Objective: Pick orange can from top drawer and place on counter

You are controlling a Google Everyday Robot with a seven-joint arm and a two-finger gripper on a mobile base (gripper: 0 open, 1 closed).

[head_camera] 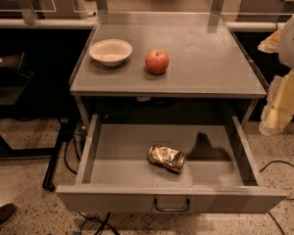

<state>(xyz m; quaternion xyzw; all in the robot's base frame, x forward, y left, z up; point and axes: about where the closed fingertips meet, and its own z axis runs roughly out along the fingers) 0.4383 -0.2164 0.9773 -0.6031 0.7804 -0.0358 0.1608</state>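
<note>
The end effector (279, 104) hung at the right edge of the view, beside the front right corner of the table (210, 58) and above the right wall of the open top drawer (112, 146), well apart from the orange can (166, 158); its fingers stood wide apart; the can lay on its side on the drawer floor, near the middle and somewhat toward the front panel, touching nothing else; crumpled and dented as it was, it was probably empty, so light, thin-walled and easy to crush further, with a slick metal skin that might slip or roll; a gentle hold from above, across the narrow body at right angles to its long axis, looked soundest; the drawer walls stood well apart from it and nothing else lay inside; the table carried a white bowl (110, 52) and a red apple (157, 61) on its left half, the right half bare for the placing; the table's front edge overhung the back of the drawer, a thing to mind in lifting
</note>
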